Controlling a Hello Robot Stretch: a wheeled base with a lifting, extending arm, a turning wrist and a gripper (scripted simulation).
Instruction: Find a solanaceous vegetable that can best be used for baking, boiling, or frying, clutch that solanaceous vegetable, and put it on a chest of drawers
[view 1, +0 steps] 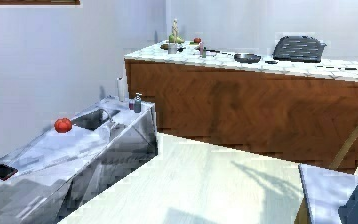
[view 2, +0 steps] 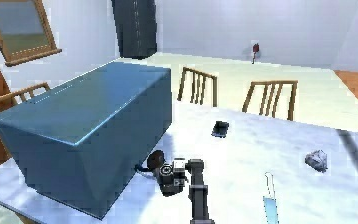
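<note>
Just beside the lower near edge of the big blue box I have the gripper, its dark body and two thin fingers at the end of the dark square arm. Whether the jaws are apart or together I cannot tell. With the box standing right behind the fingers, I cannot tell whether they hold anything either. The box is a plain, smooth-sided block with sharp corners, matte blue. It stands on a table with a pale, grey-veined marble top. Right of the box on that top lies a small flat dark slab, like a phone. Well right of the box is a crumpled grey lump. Also right of the box, closer to the arm than the lump, lies a slim pale-blue tube. Beyond the box stands a slatted wooden chair, with a second chair to its right.

On my forward view a glossy marble sink counter carries a round red thing, smooth and ball-shaped, which reads as a tomato and not a potato. A long counter with a warm wood-grain front and a pale stone top bears a dark round pan and a boxy dark appliance. Where the potato lies, and so how it sits relative to the jaws, I cannot tell from these small blobs
</note>
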